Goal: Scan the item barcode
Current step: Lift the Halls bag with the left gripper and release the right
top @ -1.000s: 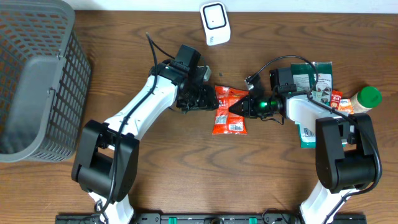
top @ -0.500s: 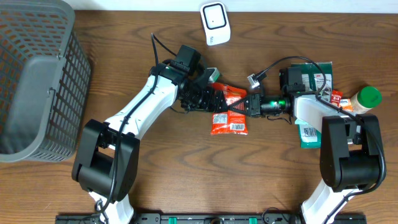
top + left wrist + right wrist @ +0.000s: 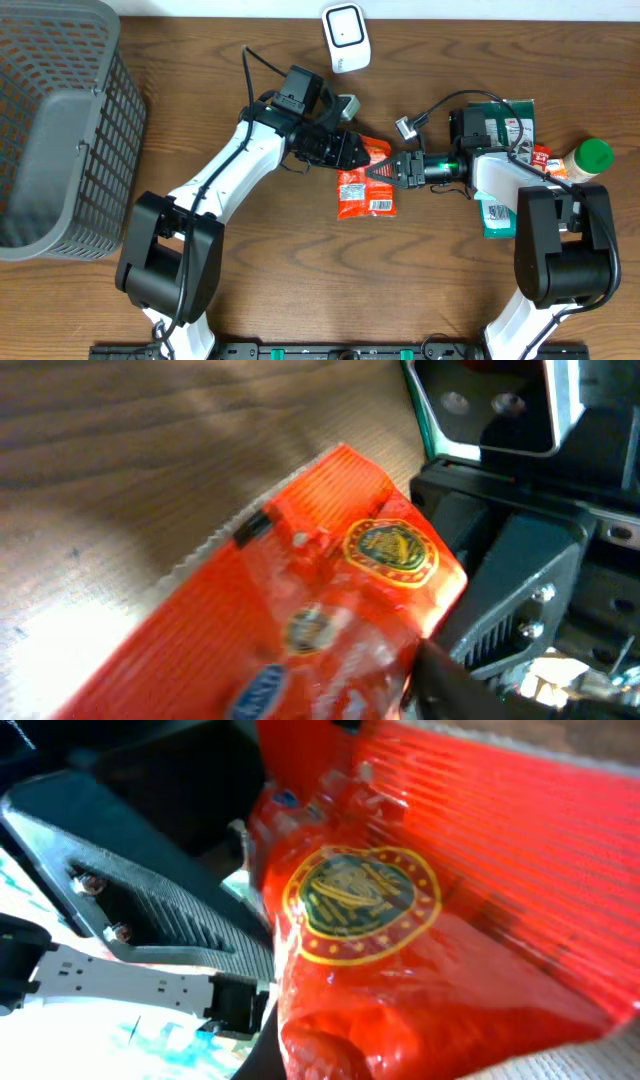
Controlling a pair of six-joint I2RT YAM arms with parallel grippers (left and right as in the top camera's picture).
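Observation:
The item is a red snack packet (image 3: 367, 190) with a white barcode label (image 3: 378, 205) at its lower end; it is held up above mid-table. My right gripper (image 3: 384, 172) is shut on its upper right edge, and the packet (image 3: 420, 920) fills the right wrist view. My left gripper (image 3: 352, 153) is at the packet's upper left corner. In the left wrist view the packet (image 3: 300, 590) lies across the jaws with one dark finger (image 3: 460, 680) against its right side; the other finger is hidden. The white scanner (image 3: 343, 37) stands at the table's far edge.
A grey mesh basket (image 3: 60, 130) fills the left side. Behind the right arm lie a green packet (image 3: 500, 120), a teal box (image 3: 495, 215) and a bottle with a green cap (image 3: 590, 158).
My left gripper has moved right onto the packet's upper left corner. The right gripper has risen while keeping hold of the packet.

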